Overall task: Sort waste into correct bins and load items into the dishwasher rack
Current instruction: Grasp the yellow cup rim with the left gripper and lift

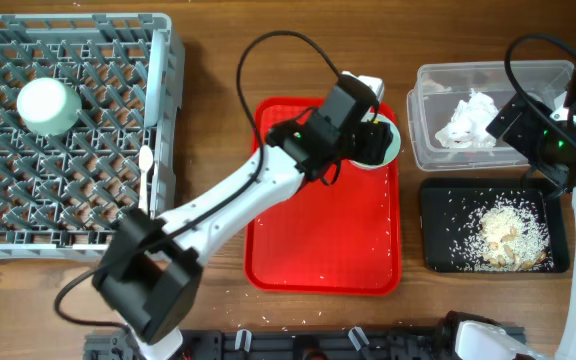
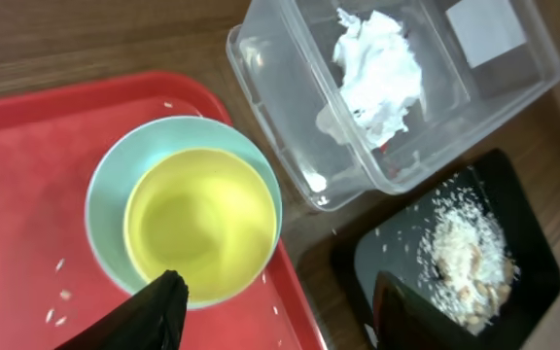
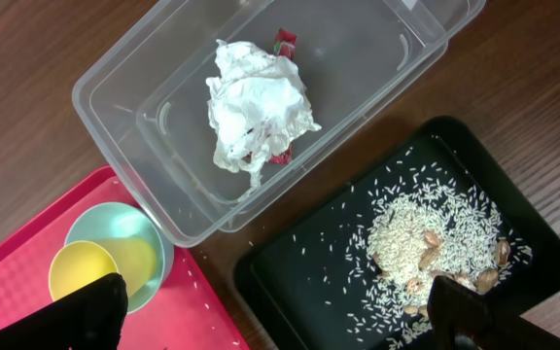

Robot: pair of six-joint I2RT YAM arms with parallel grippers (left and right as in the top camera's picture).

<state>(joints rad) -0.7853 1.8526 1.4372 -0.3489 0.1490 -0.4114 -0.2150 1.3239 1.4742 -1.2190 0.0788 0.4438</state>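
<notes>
The yellow cup [image 2: 202,224] sits upright inside a pale blue-green saucer [image 2: 110,209] at the far right corner of the red tray [image 1: 318,240]. The left tool [image 2: 278,292] hangs over that corner with its fingers spread apart. One finger is above the near rim of the saucer and the other is out past the tray's right edge. It has hold of nothing.

The waste looks sorted. The crumpled tissue [image 3: 256,107] and a red wrapper [image 3: 285,41] lie in the clear tub [image 3: 358,68], which stands on the tabletop just off the red tray's far right corner. The rice and food scraps [image 3: 416,228] are heaped in the black tray [image 3: 299,262], just beside the red tray's right edge. A few loose grains [image 2: 66,292] lie on the red tray.

Loading is partly done. The rack [image 1: 88,200], to the left of the red tray, holds one upturned bowl [image 1: 48,105] and a white utensil [image 1: 146,158] at the side nearest the tray. I cannot tell whether that is the spoon or the fork. No other dishes show anywhere.

My reading is that the cup and saucer are what remains on the red tray to be loaded.

The right tool [image 3: 275,292] hovers to the right of the red tray, over the clear tub. It is wide open and empty.
</notes>
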